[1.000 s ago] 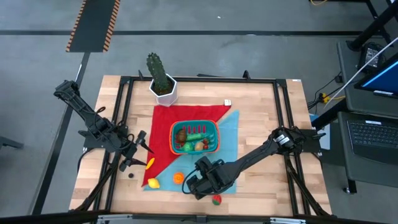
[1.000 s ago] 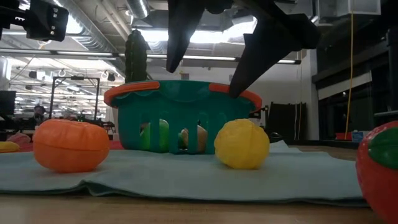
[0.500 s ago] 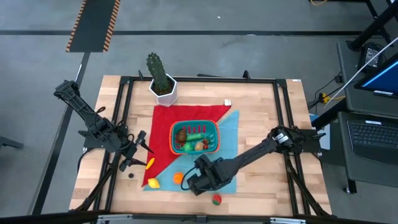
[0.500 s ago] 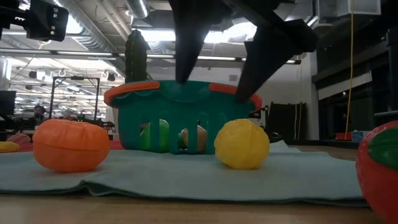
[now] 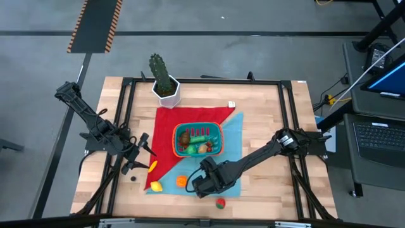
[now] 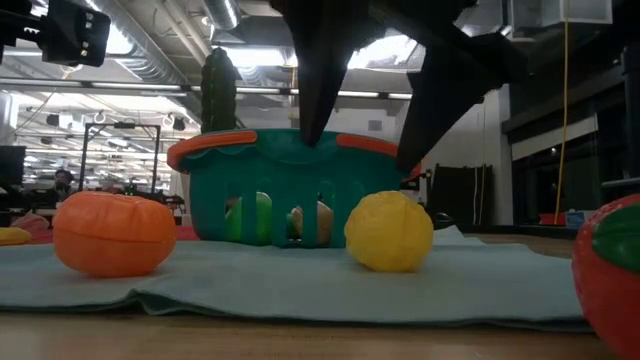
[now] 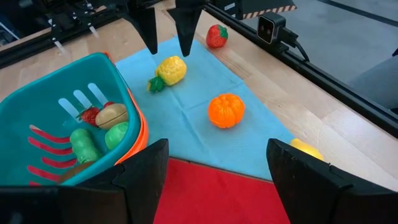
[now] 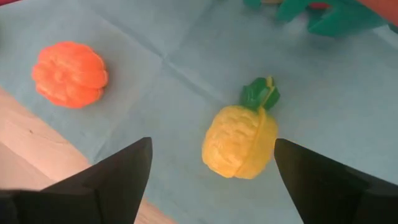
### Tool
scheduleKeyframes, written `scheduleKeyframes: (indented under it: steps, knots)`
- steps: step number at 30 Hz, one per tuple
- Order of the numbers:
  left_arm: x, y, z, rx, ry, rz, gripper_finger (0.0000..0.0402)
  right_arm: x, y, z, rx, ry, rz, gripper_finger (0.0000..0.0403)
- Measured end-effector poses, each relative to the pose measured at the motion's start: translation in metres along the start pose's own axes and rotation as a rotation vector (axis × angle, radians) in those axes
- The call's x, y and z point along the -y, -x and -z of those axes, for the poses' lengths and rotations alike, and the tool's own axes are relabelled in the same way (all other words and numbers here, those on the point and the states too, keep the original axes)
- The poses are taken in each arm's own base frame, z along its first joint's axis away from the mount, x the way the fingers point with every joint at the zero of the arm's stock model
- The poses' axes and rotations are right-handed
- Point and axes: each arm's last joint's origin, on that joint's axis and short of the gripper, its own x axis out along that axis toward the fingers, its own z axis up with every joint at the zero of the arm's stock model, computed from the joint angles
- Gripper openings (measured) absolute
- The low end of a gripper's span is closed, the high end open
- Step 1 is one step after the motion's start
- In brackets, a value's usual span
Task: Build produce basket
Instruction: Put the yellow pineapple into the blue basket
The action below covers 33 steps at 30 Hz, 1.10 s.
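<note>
Plastic yellow pineapple (image 8: 240,140) looks light, stiff, slippery; empty wide-open right gripper (image 8: 208,171) above it should pinch its bumpy flanks.

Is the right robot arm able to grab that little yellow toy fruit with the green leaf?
Probably yes. The right gripper hangs open just above the yellow toy fruit with the green leaf, which lies alone on the light blue cloth. Nothing sits between them, and the orange toy fruit is well aside.
</note>
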Motion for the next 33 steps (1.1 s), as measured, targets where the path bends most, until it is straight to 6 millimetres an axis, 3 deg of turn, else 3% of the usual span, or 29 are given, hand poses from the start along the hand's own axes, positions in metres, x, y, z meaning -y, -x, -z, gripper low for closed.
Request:
scheduleKeyframes:
  steps: [13, 33]
  knots:
    - [0.000, 0.000, 0.001, -0.009, -0.002, 0.000, 0.0264, -0.001, -0.030, 0.006, -0.004, -0.019, 0.062, 0.0338]
    - [0.000, 0.000, 0.004, -0.039, -0.009, 0.001, 0.0264, -0.003, -0.032, 0.001, -0.007, -0.105, 0.035, 0.0338]
